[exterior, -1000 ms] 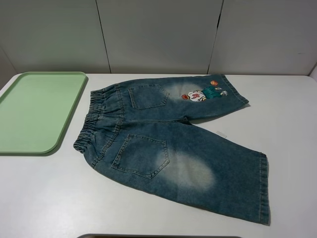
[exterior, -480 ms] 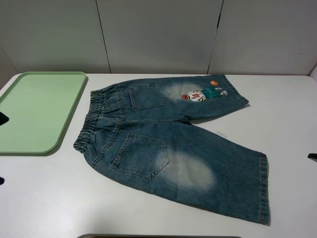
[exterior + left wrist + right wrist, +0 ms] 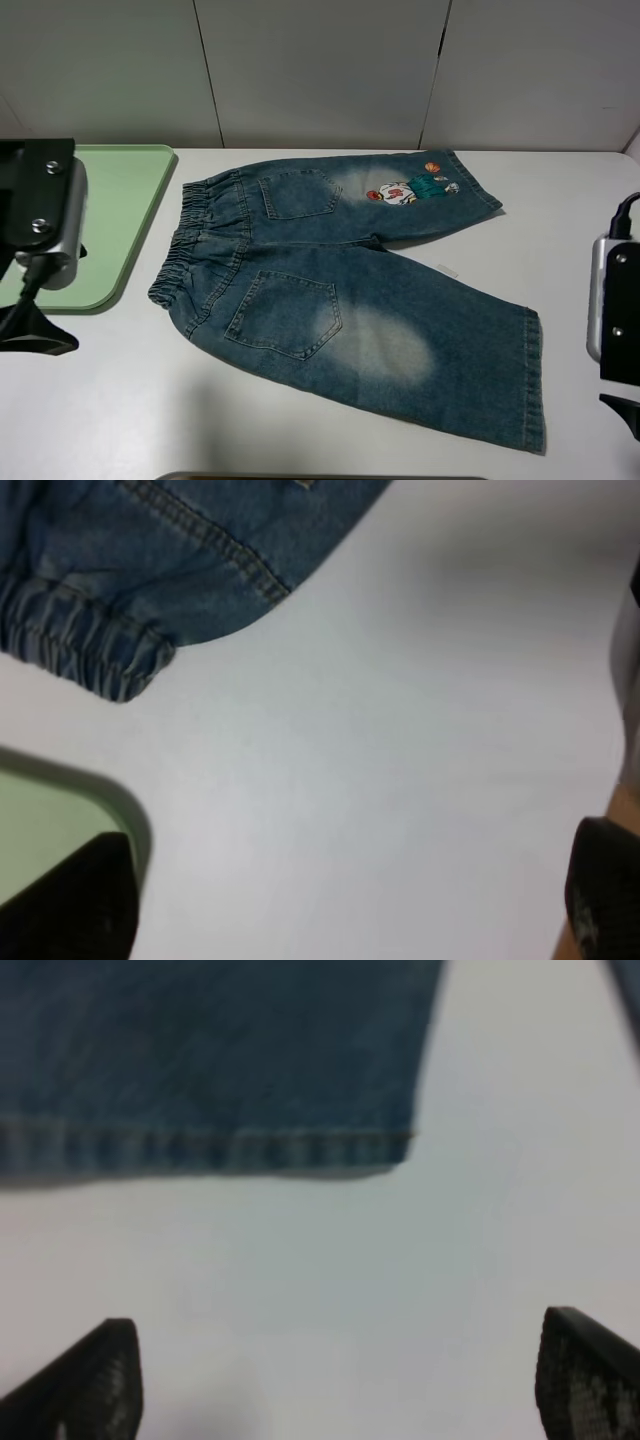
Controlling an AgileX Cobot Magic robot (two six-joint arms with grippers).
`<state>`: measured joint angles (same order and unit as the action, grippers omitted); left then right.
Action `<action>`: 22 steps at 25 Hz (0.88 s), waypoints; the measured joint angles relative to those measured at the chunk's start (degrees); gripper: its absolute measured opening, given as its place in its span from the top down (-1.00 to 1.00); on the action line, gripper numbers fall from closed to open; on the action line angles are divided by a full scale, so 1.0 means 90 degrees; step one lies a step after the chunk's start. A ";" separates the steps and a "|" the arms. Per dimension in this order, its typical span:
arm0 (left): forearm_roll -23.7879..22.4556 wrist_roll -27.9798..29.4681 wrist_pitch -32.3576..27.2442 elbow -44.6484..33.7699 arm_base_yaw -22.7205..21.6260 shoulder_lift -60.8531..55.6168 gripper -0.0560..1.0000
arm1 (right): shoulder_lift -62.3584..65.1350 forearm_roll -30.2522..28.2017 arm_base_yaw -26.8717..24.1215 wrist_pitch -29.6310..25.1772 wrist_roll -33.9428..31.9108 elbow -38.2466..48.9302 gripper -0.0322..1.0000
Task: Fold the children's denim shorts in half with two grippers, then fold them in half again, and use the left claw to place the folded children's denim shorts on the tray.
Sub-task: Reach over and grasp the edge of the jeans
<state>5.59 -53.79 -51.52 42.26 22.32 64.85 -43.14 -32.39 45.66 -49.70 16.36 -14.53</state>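
The children's denim shorts (image 3: 340,290) lie spread flat on the white table, waistband to the left and both legs pointing right, with a cartoon patch (image 3: 405,190) on the far leg. The pale-green tray (image 3: 125,200) sits at the far left. My left gripper (image 3: 340,910) hovers open over bare table near the tray's corner (image 3: 45,825), short of the waistband corner (image 3: 95,655). My right gripper (image 3: 340,1385) hovers open over bare table just off the near leg's hem (image 3: 200,1145). Neither gripper touches the denim.
The left arm (image 3: 40,220) overlaps the tray's left part in the high view. At the right edge, the right arm (image 3: 615,300) stands beside the near leg. A grey panelled wall runs behind the table. A dark edge shows at the table's front.
Both arms have come into the high view, the left from the left edge and the right from the right edge. The shorts and tray have not moved.
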 joint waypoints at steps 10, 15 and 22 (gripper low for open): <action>-0.0015 -0.0986 0.0679 0.0002 0.0000 0.1715 -0.70 | -0.0602 0.0137 0.0000 0.0991 0.0063 0.0180 -0.22; 0.0158 -0.1020 0.1070 0.0002 0.0000 0.2183 -0.70 | -0.1452 0.0288 0.0048 0.1813 0.0068 0.0186 -0.22; 0.0743 -0.1188 0.1108 0.0002 0.0000 0.2220 -0.67 | -0.2113 0.0738 0.0048 0.2760 0.0068 0.0186 -0.22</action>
<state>12.28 -64.48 -41.55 42.28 22.32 84.83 -62.16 -25.74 46.09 -24.86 16.97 -12.85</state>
